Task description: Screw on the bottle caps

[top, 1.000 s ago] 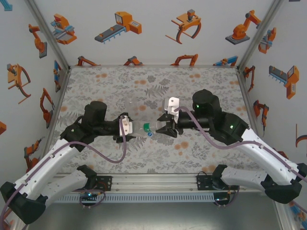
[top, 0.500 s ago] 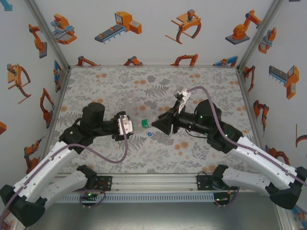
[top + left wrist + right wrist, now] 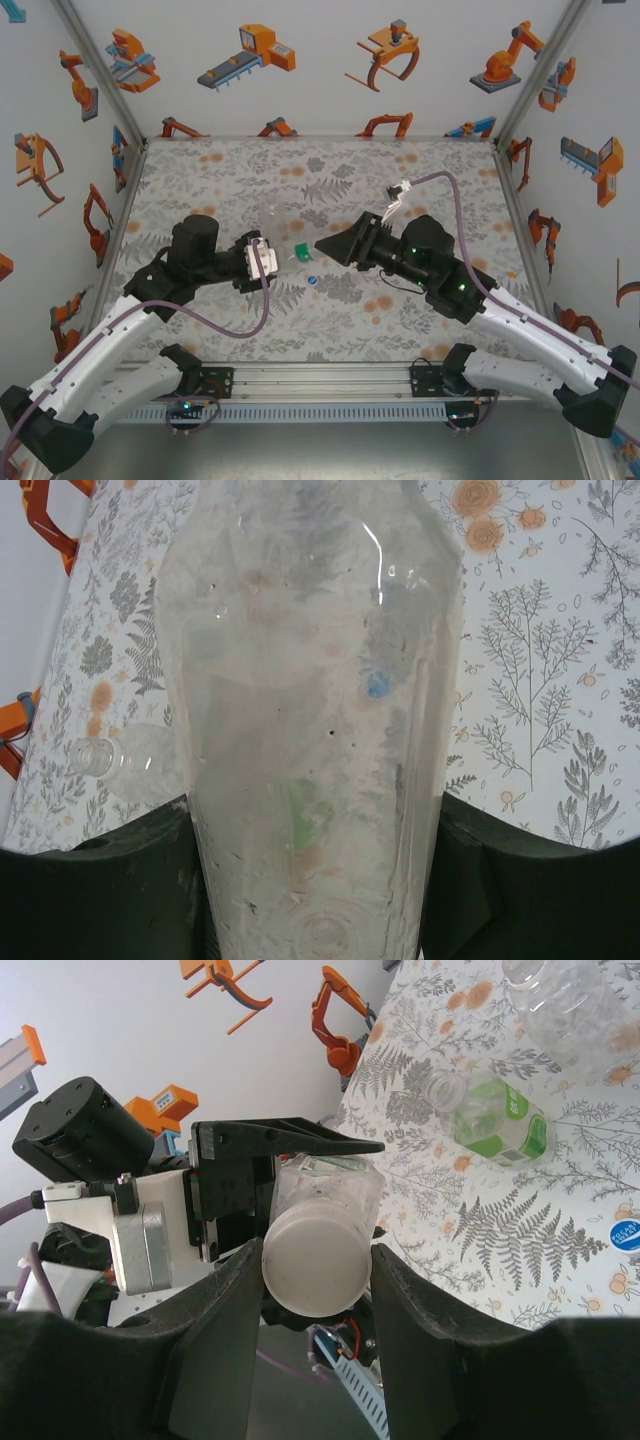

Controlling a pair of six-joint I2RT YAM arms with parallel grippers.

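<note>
Right wrist view: a whitish cap (image 3: 318,1265) is pinched by the right gripper (image 3: 315,1256); in the left wrist view a clear bottle (image 3: 310,680) is clamped by the left gripper (image 3: 312,865)

The clear bottle (image 3: 310,730) is cut off at top and bottom in the left wrist view. Its mouth is hidden behind the white cap (image 3: 315,1260) in the right wrist view.
</note>
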